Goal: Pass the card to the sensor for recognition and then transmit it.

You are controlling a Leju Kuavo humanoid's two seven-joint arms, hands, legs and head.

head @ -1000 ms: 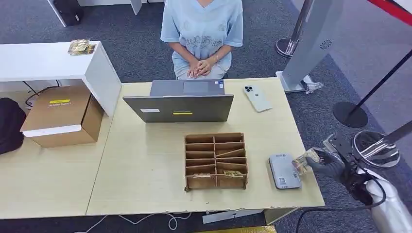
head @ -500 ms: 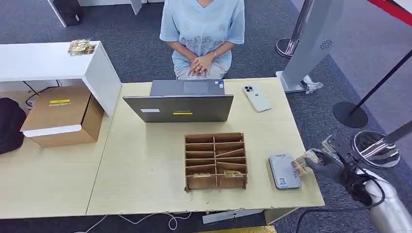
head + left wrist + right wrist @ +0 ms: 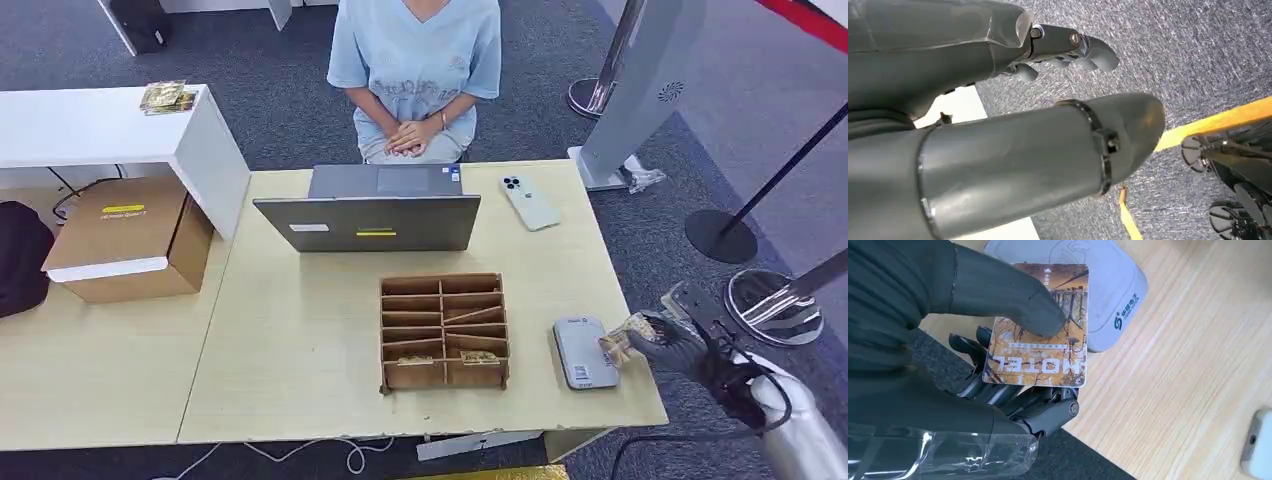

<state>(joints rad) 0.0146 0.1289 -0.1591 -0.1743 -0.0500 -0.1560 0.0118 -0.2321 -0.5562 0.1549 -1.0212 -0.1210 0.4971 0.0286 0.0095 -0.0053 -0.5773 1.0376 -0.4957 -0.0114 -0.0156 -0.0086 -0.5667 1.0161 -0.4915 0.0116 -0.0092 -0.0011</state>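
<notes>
Right wrist view: right robot hand [image 3: 938, 340] pinches the brown-and-gold printed hotel card [image 3: 1040, 325], thumb on top, fingers beneath. Card overlaps the near edge of the flat grey sensor pad [image 3: 1108, 285] at the pale wooden counter [image 3: 1168, 380] edge. Risk: card only partly over pad, read may fail; thin pinch could slip. Left robot hand [image 3: 1068, 47] hangs over carpet, holding nothing.

We see the card [image 3: 1040, 335], printed with autumn-gold trees and the word HOTEL, pinched flat between the right hand's [image 3: 672, 345] thumb and fingers [image 3: 998, 390]. Its far edge overlaps the rounded grey sensor [image 3: 584, 352], which lies flat on the table [image 3: 300, 340] near the right edge.
</notes>
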